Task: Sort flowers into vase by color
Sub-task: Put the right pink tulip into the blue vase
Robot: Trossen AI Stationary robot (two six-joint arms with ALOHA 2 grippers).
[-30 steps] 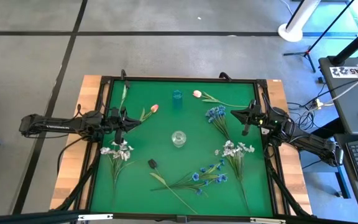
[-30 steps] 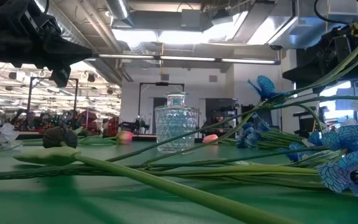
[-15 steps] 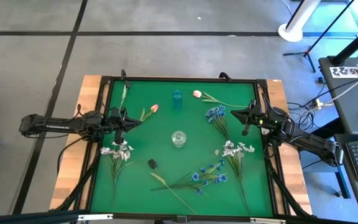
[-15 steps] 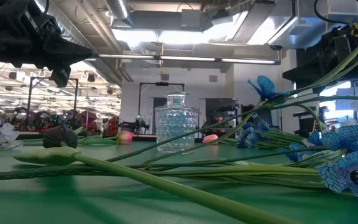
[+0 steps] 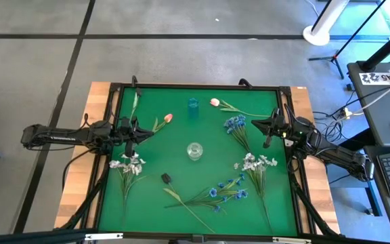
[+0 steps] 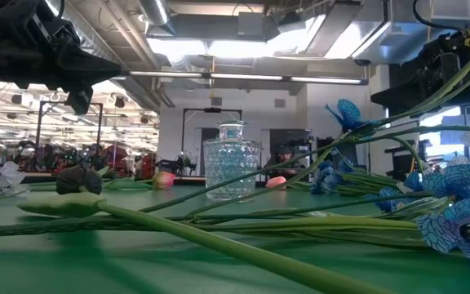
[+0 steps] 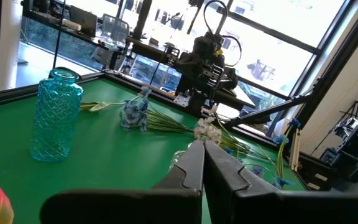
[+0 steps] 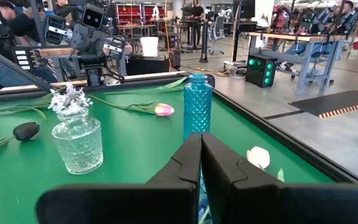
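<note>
Flowers lying loose on the green table (image 5: 147, 203) around the clear glass vase (image 5: 194, 150), none standing in it or in the blue vase (image 5: 193, 105) beyond it: a pink tulip (image 5: 167, 118) and a second pink tulip (image 5: 214, 102) lying either side of the blue vase, white sprays (image 5: 128, 163) (image 5: 254, 162) lying left and right of the clear vase, blue sprays (image 5: 235, 123) (image 5: 226, 190) lying to its right and nearer the front edge, long green stems trailing. In the low view the stems are running out of frame and the blooms are crowding one another, hard to separate. Left gripper (image 5: 143, 132) hanging left of the clear vase and right gripper (image 5: 265, 125) hanging right of it, both showing fingers pressed together, grasping nothing.
</note>
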